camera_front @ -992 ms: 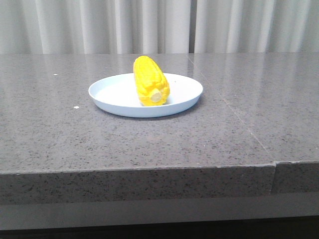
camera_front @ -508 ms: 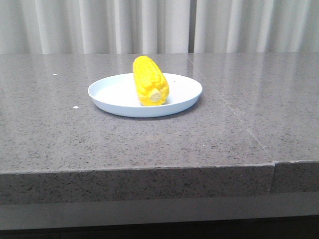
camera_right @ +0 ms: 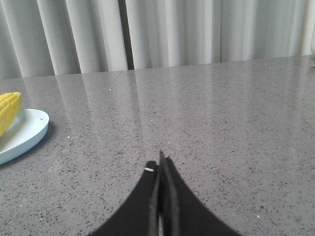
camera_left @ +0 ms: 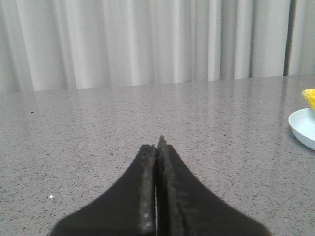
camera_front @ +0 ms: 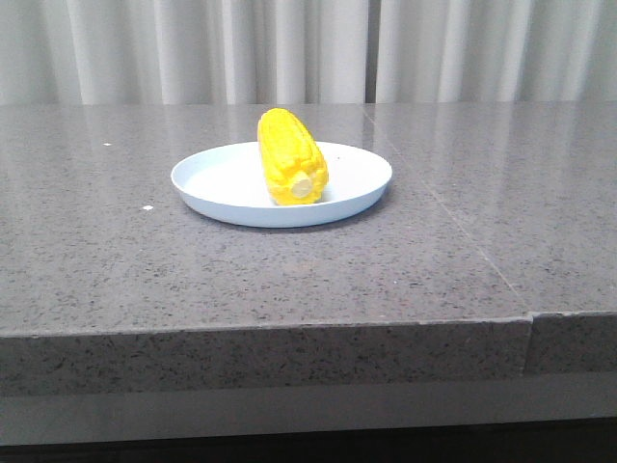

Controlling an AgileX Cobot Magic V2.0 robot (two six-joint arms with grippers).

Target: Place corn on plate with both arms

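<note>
The yellow corn (camera_front: 291, 156) lies in the pale blue-white plate (camera_front: 222, 183) on the grey stone table, its pale stub end toward the camera. No arm shows in the front view. In the left wrist view my left gripper (camera_left: 157, 145) is shut and empty, high over bare table, with the plate's rim (camera_left: 301, 129) and a bit of the corn (camera_left: 309, 97) far off at the frame edge. In the right wrist view my right gripper (camera_right: 160, 164) is shut and empty over bare table, with the plate (camera_right: 24, 132) and the corn (camera_right: 9, 112) far off at the frame edge.
The table's front edge (camera_front: 270, 333) runs across the front view, with a seam (camera_front: 528, 318) at the right. Pale curtains (camera_front: 289, 48) hang behind the table.
</note>
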